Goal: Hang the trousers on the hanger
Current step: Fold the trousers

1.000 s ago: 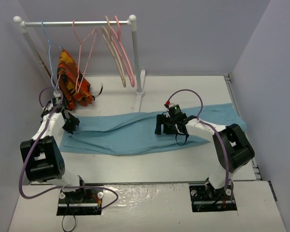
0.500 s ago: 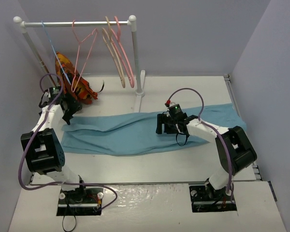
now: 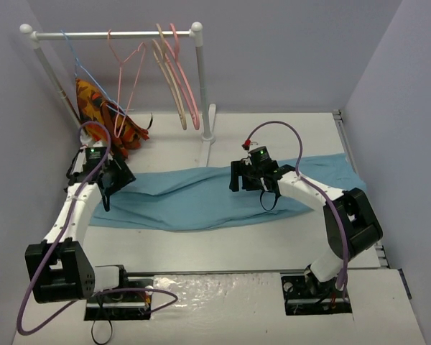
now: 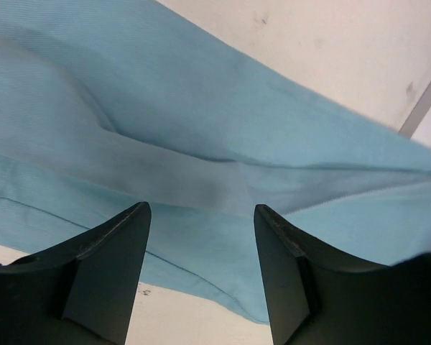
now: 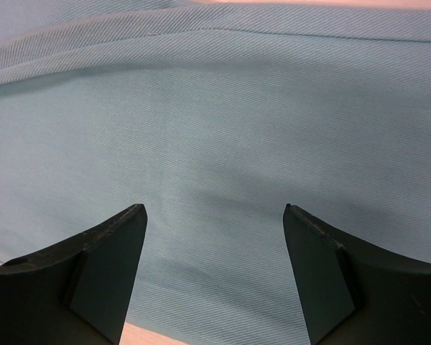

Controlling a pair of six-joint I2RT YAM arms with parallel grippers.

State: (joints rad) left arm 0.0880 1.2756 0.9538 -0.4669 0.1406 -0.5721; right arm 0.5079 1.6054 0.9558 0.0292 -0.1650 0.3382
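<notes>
The blue trousers lie spread out long across the white counter. The left claw is partly open above one end, holding nothing. The right claw is wide open over the middle, also holding nothing. The pink hanger hangs on the rail at the back.

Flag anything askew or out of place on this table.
The patterned cloth slumps in a bunch at the tilted blue hanger near the left end of the rack. The trousers lie wrinkled across the table, not on the salmon hanger. Nothing looks spilled or broken.
</notes>
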